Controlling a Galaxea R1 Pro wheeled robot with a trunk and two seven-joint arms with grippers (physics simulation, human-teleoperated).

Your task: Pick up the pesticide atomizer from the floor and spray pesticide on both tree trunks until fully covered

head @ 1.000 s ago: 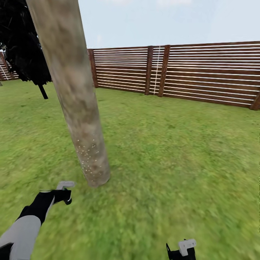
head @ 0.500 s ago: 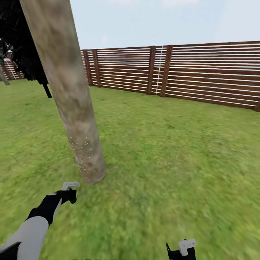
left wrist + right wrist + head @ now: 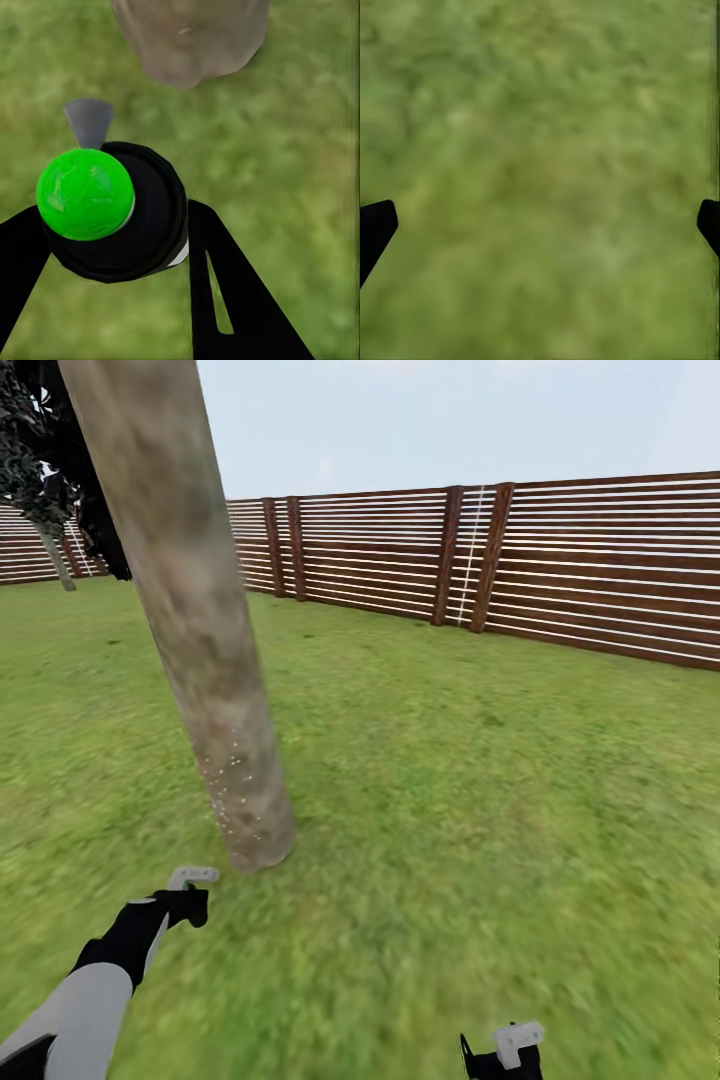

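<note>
The small dark round-bodied pesticide atomizer (image 3: pixel 127 217), here showing a bright green ball-shaped top and a grey nozzle, sits clamped between the two black fingers (image 3: pixel 225 292) of the left gripper (image 3: pixel 112 225); the fingers press against its sides. In the head view the left gripper (image 3: pixel 185 895) hangs low over the grass with its own pale grey camera mount on top, near the foot of the trunk but not touching it.

The nozzle points toward the base of the pale grey-brown mottled tree trunk (image 3: pixel 200 630), a smooth round column leaning across the left of the head view. Small pale specks dot its lower part, just above the ground. In the left wrist view the trunk's foot (image 3: pixel 191 37) shows just beyond the nozzle.

Right gripper (image 3: pixel 503 1050) at the lower edge of the head view, over grass. In its wrist view its two black fingertips (image 3: pixel 375 229) stand far apart at opposite edges, spread wide, nothing between them.

Ground all round: green lawn (image 3: pixel 480 780). Behind it a brown horizontal-slat wooden fence (image 3: pixel 560 570) runs across the back. A dark-foliaged tree (image 3: pixel 50 470) stands at far left, behind the trunk. Pale sky above.
</note>
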